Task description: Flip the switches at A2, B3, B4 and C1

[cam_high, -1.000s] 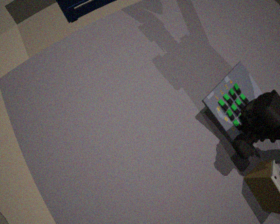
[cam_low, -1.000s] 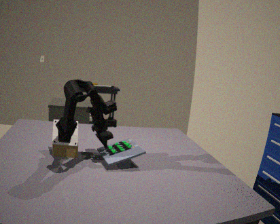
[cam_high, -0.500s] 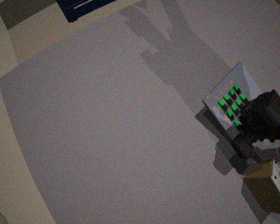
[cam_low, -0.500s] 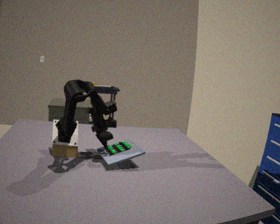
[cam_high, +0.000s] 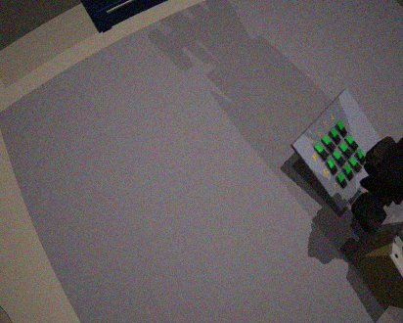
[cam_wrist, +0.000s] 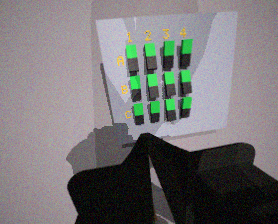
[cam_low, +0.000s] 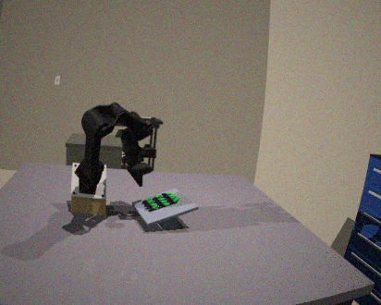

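Panel (cam_high: pixel 361 113) (cam_low: pixel 162 216) (cam_wrist: pixel 212 110) with twelve green-and-black switches (cam_high: pixel 336 156) (cam_low: pixel 160 201) (cam_wrist: pixel 152 86) lies tilted at the middle of the table (cam_high: pixel 147 186) (cam_low: pixel 194 263) (cam_wrist: pixel 40 75) in the exterior view, to the right of the black arm (cam_high: pixel 386 171) (cam_low: pixel 92 139). The switches stand in three rows lettered A to C and four columns numbered 1 to 4, in yellow print. Each shows a green half towards the number side and a dark half towards the arm; which ends are raised is too small to tell for certain.

The gripper (cam_low: pixel 141 184) (cam_wrist: pixel 144 137) is narrow, its fingertips together with nothing between them. It points down and hangs in the air near the panel's arm-side edge, apart from the switches. From the top, the fingers cannot be made out.

The arm stands on a brown block (cam_high: pixel 377 271) (cam_low: pixel 88 205) at the left. Farther right is a blue drawer cabinet (cam_high: pixel 114 12) (cam_low: pixel 370 217), and a grey box (cam_low: pixel 76 150) shows at the far left behind the arm.
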Controlling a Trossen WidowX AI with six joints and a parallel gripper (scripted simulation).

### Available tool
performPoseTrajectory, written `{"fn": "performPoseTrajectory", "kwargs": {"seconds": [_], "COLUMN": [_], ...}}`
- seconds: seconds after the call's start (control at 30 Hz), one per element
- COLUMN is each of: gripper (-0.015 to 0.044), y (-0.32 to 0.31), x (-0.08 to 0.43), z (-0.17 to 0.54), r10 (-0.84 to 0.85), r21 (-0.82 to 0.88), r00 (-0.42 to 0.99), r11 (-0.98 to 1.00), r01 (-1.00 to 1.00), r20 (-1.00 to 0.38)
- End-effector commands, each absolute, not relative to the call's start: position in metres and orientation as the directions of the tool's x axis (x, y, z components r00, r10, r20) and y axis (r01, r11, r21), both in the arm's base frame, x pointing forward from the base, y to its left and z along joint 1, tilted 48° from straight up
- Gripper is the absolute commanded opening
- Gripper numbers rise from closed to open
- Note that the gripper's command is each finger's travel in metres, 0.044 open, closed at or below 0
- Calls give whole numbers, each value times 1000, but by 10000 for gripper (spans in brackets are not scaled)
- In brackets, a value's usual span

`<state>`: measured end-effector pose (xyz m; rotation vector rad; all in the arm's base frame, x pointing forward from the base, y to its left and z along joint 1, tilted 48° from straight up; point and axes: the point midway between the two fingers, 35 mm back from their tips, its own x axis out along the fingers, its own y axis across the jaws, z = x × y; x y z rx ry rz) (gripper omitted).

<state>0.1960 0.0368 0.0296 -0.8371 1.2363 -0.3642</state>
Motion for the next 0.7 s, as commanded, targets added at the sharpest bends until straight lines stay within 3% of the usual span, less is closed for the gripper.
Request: {"fn": "performPoseTrajectory", "kwargs": {"seconds": [0.0,0.17,0.67], "gripper": [0,0,0], "y": [39,36,35], "x": [195,242,244], "z": [35,70,71], "r10": [-663,-664,-664], "r21": [-727,-728,-729], "r00": [311,312,312], "r11": [663,662,661], "r01": [-180,-178,-178], "r20": [-681,-680,-679]}}
